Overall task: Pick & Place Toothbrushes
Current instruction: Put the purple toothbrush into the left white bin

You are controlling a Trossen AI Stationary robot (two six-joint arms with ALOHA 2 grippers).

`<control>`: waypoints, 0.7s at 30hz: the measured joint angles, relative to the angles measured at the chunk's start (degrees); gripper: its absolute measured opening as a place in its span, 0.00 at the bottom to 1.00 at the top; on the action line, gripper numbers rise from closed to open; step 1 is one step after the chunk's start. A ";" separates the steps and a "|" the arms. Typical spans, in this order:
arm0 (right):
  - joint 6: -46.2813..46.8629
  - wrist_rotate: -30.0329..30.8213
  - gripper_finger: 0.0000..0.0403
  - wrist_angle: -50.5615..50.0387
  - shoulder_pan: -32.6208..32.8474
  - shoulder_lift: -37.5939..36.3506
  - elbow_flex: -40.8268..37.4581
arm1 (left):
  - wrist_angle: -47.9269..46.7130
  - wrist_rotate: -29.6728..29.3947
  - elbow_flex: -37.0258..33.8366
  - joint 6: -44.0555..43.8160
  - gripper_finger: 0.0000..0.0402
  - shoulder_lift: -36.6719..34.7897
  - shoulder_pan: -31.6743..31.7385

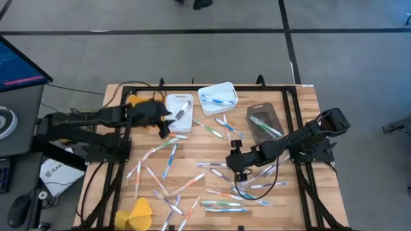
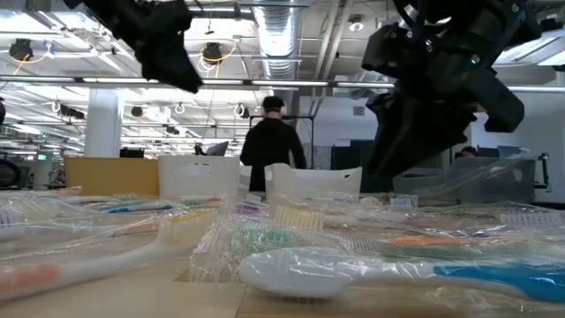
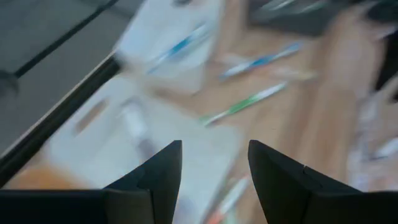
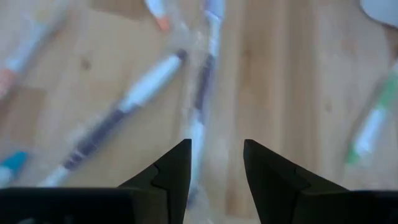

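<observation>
Wrapped toothbrushes [image 2: 371, 269] sit closest to us, and most are still loose across the table [image 1: 302, 96]. Our left gripper [image 1: 166, 123] hangs spread and empty over the white bin [image 1: 179, 113]; our right gripper [image 1: 235, 160] is spread above the pile. Only a few are binned.

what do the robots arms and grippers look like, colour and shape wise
Both arms are black, built of slim jointed segments. The left gripper and right gripper each end in two matte dark fingers, wedge-shaped and tapering to blunt tips. No markings are readable.
</observation>
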 joint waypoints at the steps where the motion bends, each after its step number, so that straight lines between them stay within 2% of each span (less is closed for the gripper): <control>1: -0.37 -0.51 0.35 0.53 0.04 0.55 0.04 | 2.90 0.00 -0.98 0.00 0.44 0.07 -1.71; 4: -0.95 -1.40 0.35 0.29 -0.03 1.85 -0.04 | 10.64 0.00 -3.82 0.00 0.44 0.54 -5.73; 8: -0.51 -1.40 0.34 0.57 -0.82 4.64 -0.06 | 16.27 0.00 -6.76 0.00 0.44 1.12 -9.04; 21: -2.94 -2.83 0.36 3.84 -1.52 7.41 -0.02 | 19.96 -0.09 -10.66 0.00 0.44 1.06 -10.21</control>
